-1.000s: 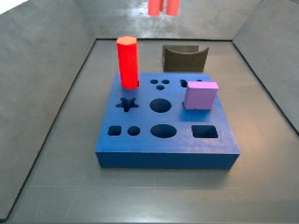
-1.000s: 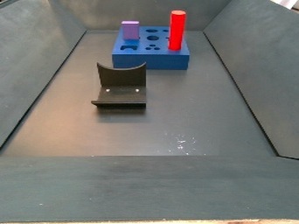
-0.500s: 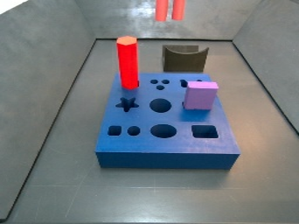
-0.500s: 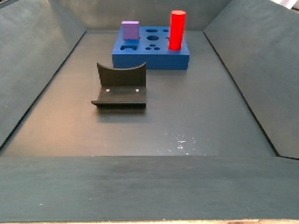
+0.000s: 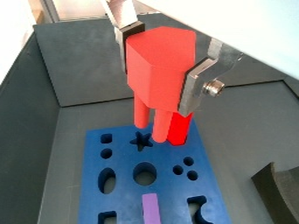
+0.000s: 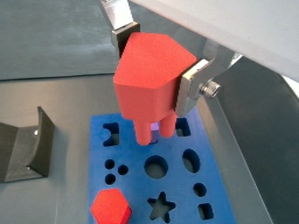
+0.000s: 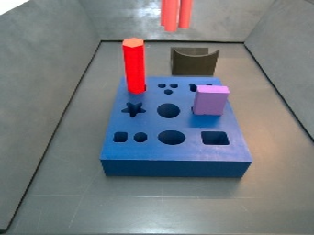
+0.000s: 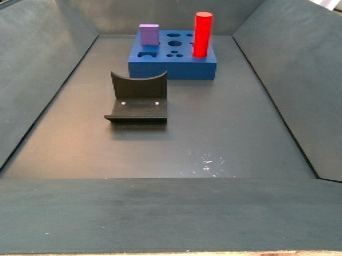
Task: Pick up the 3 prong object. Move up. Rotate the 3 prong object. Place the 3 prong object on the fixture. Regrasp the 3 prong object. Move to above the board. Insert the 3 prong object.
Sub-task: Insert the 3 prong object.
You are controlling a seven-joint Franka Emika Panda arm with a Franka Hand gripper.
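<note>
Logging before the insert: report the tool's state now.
Tool: closed on the 3 prong object, held high above the board, prongs pointing down.

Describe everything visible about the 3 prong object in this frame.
The 3 prong object is salmon-red, smooth, plastic-looking: a chunky faceted body with prongs pointing down. In both wrist views the gripper holds it, silver finger plates pressed against opposite sides. It hangs upright in the air above the board, touching nothing else. In a side view only its prongs show at the top edge.
</note>
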